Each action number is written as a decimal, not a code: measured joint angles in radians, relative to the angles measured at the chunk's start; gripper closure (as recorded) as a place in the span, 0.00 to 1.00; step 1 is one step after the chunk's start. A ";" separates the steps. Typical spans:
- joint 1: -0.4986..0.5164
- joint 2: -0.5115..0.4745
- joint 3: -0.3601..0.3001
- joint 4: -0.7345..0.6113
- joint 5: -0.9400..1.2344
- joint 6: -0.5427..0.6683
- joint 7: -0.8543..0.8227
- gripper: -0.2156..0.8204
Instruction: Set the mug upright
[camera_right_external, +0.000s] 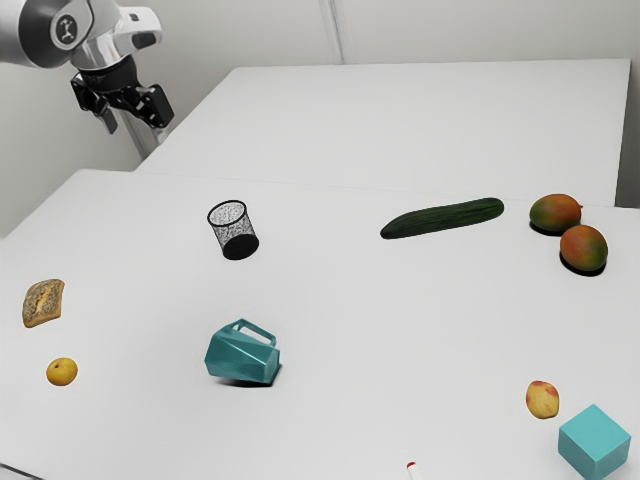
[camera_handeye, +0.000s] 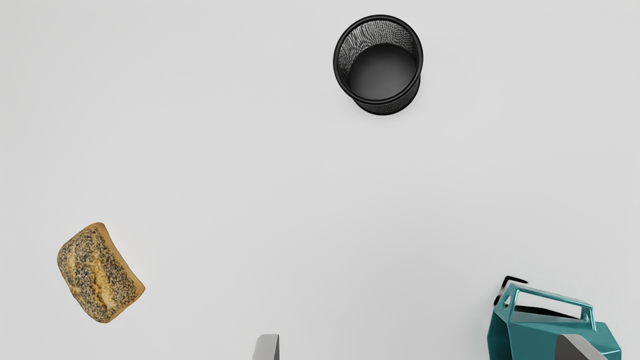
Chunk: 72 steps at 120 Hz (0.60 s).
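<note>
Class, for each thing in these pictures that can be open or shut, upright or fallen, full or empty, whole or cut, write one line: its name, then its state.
Teal mug: lying on its side
Black mesh cup: upright, empty
Claw: open, holding nothing
Cucumber: lying flat, looks whole
Bread roll: looks whole, crust split on top

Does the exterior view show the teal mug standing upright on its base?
No, the mug lies on its side on the table, with its handle uppermost.
</note>
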<state>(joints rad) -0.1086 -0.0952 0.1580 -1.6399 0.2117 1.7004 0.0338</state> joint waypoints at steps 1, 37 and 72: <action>0.000 0.000 0.000 0.000 0.000 0.000 0.000 0.21; 0.007 0.003 0.001 -0.015 0.001 -0.001 0.007 0.21; 0.073 0.030 0.009 -0.117 -0.124 -0.006 0.014 0.21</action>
<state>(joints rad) -0.0352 -0.0655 0.1671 -1.7572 0.0879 1.6940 0.0477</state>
